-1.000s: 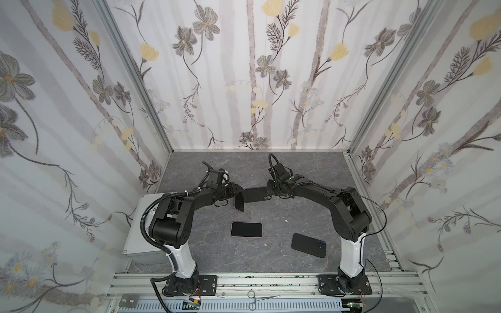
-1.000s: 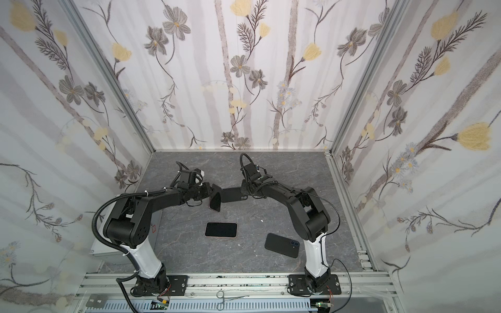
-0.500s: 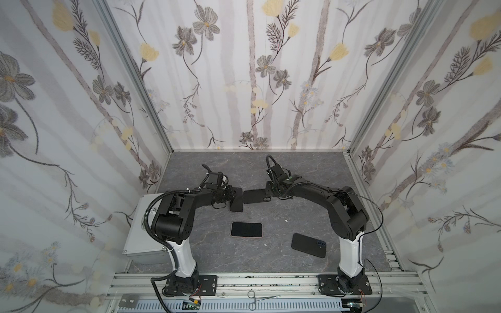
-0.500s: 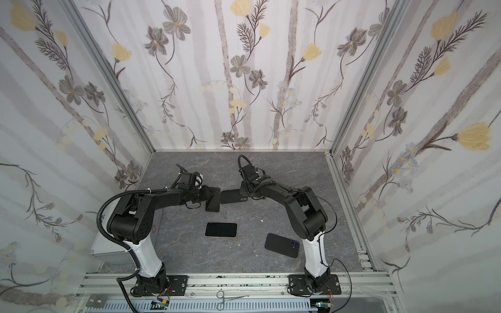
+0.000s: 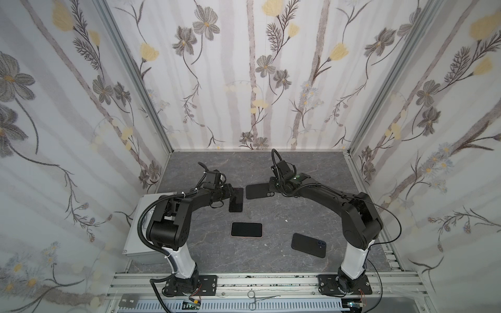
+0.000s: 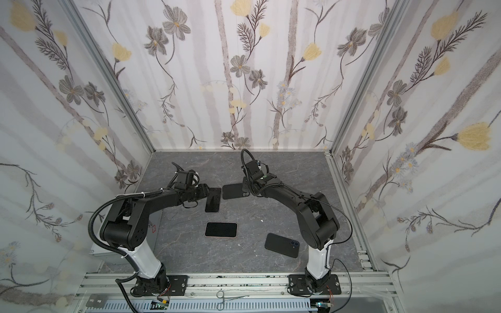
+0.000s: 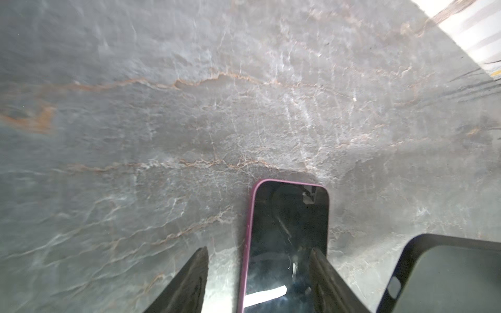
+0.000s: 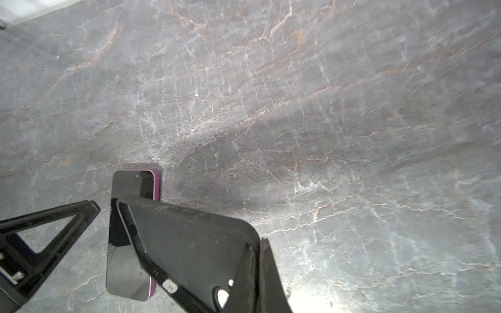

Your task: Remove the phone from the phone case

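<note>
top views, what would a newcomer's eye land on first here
Probably the pair of grippers meeting at the middle: the right gripper holds an empty black phone case, and the open left gripper hovers at the purple-edged phone lying flat beside it. Nearer the front lie a second phone, screen up, and a dark handset, cameras up.

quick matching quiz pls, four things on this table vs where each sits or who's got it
1 purple-edged phone
2 peach-edged phone
3 far black case
4 near black phone

a gripped by the right tool
b lying flat at the open left tool
c screen up, in the middle, untouched
d lying by the right arm's base

Pairs: 1-b, 2-c, 3-a, 4-d
</note>
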{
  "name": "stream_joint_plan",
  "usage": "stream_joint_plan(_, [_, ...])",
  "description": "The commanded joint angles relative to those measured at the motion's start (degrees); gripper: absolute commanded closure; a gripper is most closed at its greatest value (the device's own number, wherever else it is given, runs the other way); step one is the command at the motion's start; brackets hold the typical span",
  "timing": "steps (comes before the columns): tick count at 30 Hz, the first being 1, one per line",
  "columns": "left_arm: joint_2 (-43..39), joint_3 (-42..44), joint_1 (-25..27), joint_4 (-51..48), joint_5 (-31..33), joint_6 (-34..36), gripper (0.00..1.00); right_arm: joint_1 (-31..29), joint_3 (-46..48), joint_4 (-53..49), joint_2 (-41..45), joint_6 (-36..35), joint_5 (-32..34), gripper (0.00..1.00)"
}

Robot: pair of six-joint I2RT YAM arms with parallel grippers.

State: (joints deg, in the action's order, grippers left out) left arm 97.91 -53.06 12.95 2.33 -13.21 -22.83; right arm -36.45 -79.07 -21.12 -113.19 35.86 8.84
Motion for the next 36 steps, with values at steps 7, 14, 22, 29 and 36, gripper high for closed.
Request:
stream_joint_plan(7, [-20.78,2.38,9.34,0.0,6.93,15.97,0.38,0.38,6.32,2.53,12.43,-25.52,-8.34,1.0])
stream_joint_plan(14, [-29.78,4.99,21.33,0.0,2.34,28.09,0.37,1.47,8.79,-1.87,17.46,-33.38,-22.87,1.0])
stream_joint_plan(22, [-27.7,5.04,26.84,-0.28,0.94,31.7,0.41,1.99,8.42,-4.25,17.86,-34.51,-31.57,1.0])
stream_joint_plan(29, [-23.95,3.93,27.86,-0.96,4.15,33.67,0.49,2.13,8.4,-5.07,18.62,-35.01,-31.27,1.0])
stream_joint_plan(36, [-23.82,4.37,27.82,-2.33,4.43,34.43,0.62,2.92,8.32,-5.34,19.22,-35.08,-30.96,1.0])
